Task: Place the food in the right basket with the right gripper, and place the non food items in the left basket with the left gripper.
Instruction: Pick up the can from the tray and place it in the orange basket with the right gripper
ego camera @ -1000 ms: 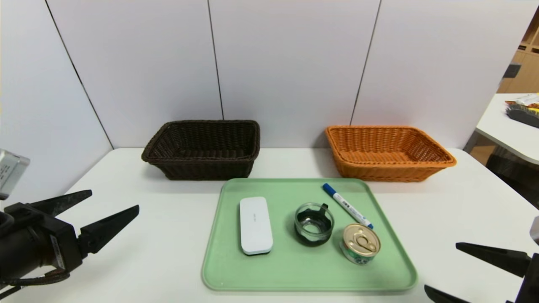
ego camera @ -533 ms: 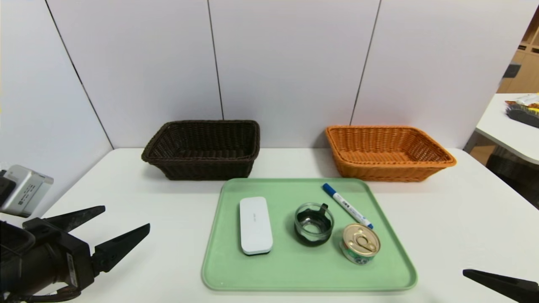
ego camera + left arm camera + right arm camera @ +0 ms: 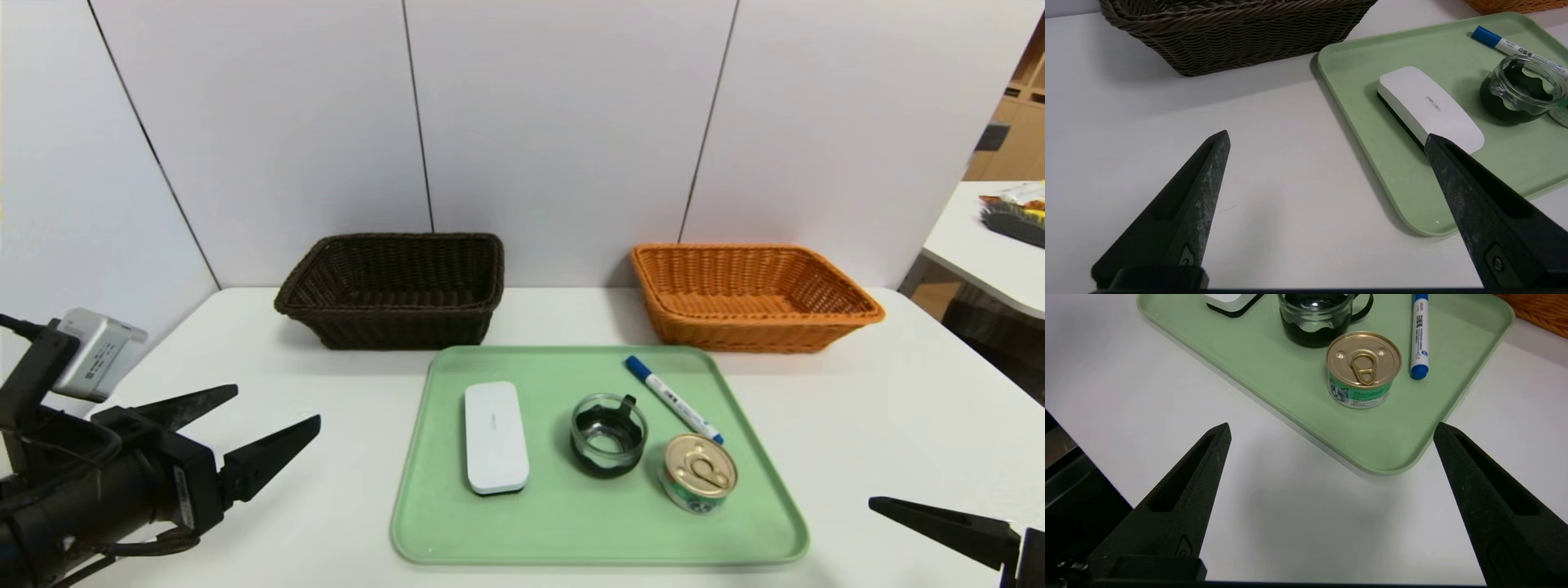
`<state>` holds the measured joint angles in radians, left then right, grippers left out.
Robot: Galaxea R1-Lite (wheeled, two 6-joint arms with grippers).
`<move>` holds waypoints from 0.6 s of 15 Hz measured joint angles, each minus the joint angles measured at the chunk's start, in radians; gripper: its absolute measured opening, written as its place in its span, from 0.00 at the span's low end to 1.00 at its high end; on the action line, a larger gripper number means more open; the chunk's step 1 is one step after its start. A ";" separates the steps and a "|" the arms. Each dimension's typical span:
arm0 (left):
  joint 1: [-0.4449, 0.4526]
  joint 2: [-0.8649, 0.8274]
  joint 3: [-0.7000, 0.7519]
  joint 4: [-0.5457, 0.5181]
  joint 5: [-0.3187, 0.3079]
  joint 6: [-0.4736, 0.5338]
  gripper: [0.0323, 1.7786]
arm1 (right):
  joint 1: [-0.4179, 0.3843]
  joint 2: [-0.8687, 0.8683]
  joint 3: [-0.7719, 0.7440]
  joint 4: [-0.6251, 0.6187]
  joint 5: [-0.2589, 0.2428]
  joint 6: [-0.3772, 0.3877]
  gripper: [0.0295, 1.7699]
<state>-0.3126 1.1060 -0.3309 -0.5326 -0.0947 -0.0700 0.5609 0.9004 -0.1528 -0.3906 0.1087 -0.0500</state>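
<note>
A small tin can with a gold pull-tab lid stands on the green tray's near right. On the same tray lie a white case, a glass jar and a blue-capped marker. The dark brown basket stands behind at the left, the orange basket at the right. My left gripper hangs open left of the tray, holding nothing. My right gripper is open by the tray's near right corner; only one finger shows in the head view.
The green tray sits mid-table in front of both baskets. White wall panels stand close behind the baskets. A second table with clutter stands off to the right. Bare tabletop lies between my left gripper and the dark basket.
My left gripper has moved right, closer to the tray, still open. My right gripper has shifted slightly toward the head view's lower edge, so only one finger remains in sight.
</note>
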 joint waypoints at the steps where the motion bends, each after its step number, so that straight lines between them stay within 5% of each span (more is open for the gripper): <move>1: -0.002 0.011 0.001 -0.010 0.000 0.000 0.95 | 0.001 0.026 -0.001 -0.031 0.000 -0.001 0.97; 9: -0.023 0.098 -0.006 -0.083 -0.001 0.005 0.95 | 0.006 0.289 -0.007 -0.249 -0.008 -0.003 0.97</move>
<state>-0.3357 1.2040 -0.3370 -0.6153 -0.0957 -0.0649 0.5670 1.1891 -0.1600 -0.6394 0.1004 -0.0528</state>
